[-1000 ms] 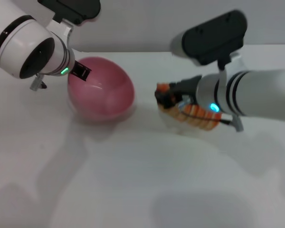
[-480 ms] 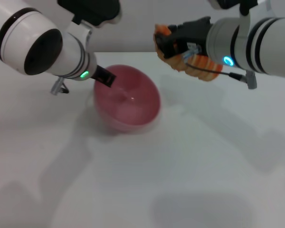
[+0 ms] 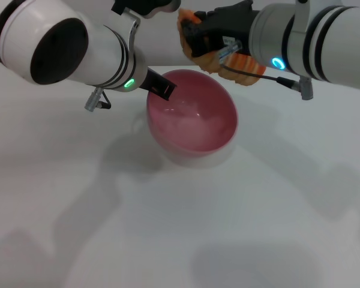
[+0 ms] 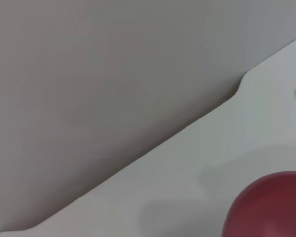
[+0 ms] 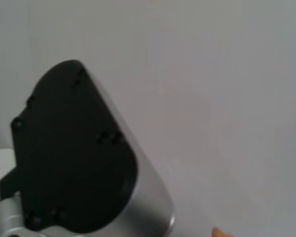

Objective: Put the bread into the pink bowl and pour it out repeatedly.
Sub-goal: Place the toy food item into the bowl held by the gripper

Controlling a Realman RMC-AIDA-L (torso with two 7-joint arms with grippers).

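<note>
The left gripper [image 3: 161,87] pinches the bowl's [image 3: 195,120] left rim, tipping its mouth up to receive. The right gripper [image 3: 198,36] hangs just beyond the far rim, clamped on the bread [image 3: 240,60] — poised, I judge, to drop it in.

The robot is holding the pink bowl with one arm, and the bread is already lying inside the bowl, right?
Not quite. In the head view the bread is not inside the pink bowl; the right gripper holds it above the far rim. The left gripper does hold the bowl.
</note>
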